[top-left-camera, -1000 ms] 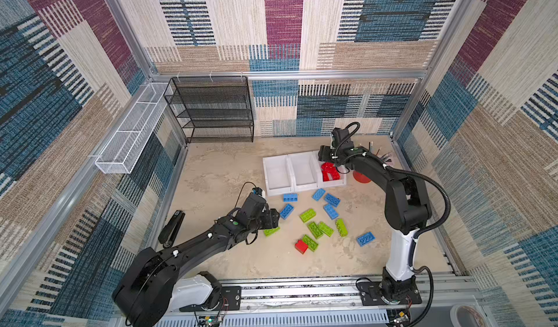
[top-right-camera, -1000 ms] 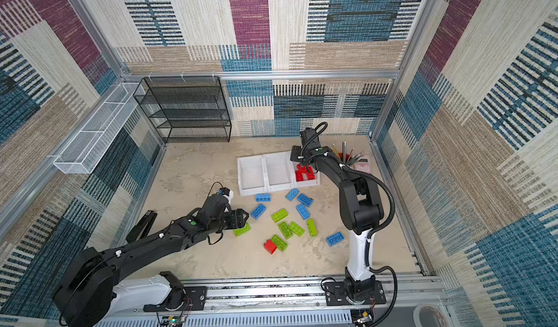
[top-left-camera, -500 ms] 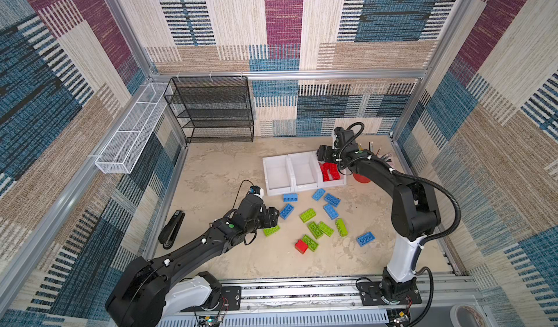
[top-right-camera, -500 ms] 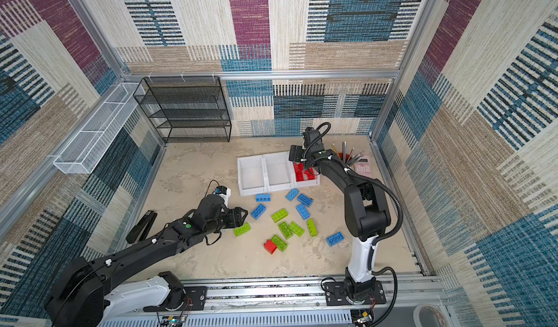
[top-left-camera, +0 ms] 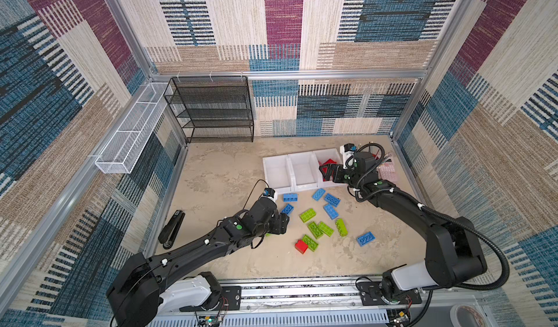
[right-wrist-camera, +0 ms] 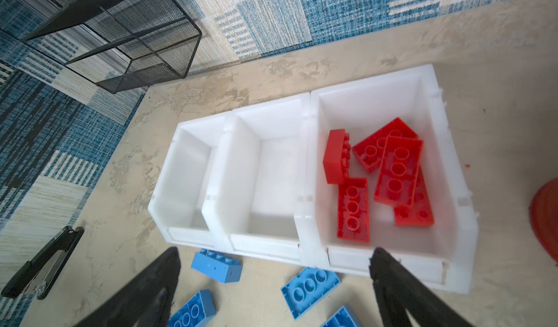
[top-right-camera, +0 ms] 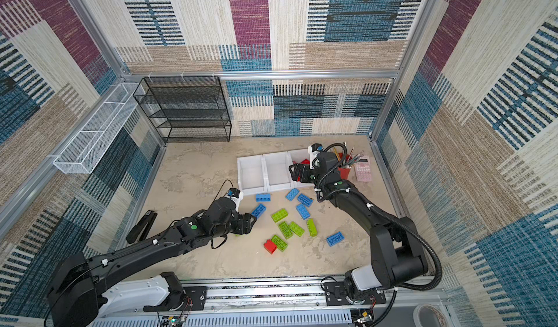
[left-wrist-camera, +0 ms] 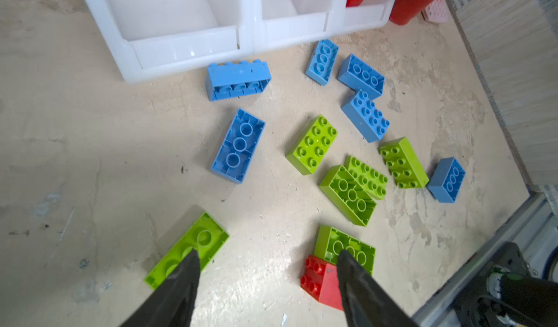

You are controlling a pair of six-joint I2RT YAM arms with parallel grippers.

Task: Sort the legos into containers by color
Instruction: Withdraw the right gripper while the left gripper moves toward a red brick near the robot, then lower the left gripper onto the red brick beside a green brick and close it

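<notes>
Across the mottled beige counter (top-left-camera: 229, 171), three glossy white plastic bins (top-left-camera: 265, 171) stand joined in a row toward 1 o'clock. Above their front lip the right hand (right-wrist-camera: 275, 254) hangs with fingers spread wide, gripping nothing. At 7 o'clock of the row, the left hand (left-wrist-camera: 268, 253) is partly spread and grips nothing. One fingertip overlaps an upturned green brick (left-wrist-camera: 205, 241); contact is unclear. Five red bricks (right-wrist-camera: 398, 171) lie in the 3 o'clock bin. Blue bricks (left-wrist-camera: 238, 146), green bricks (left-wrist-camera: 312, 144) and one half-hidden red brick (left-wrist-camera: 317, 277) lie loose at 6 o'clock of the bins, showing studs or hollow undersides.
</notes>
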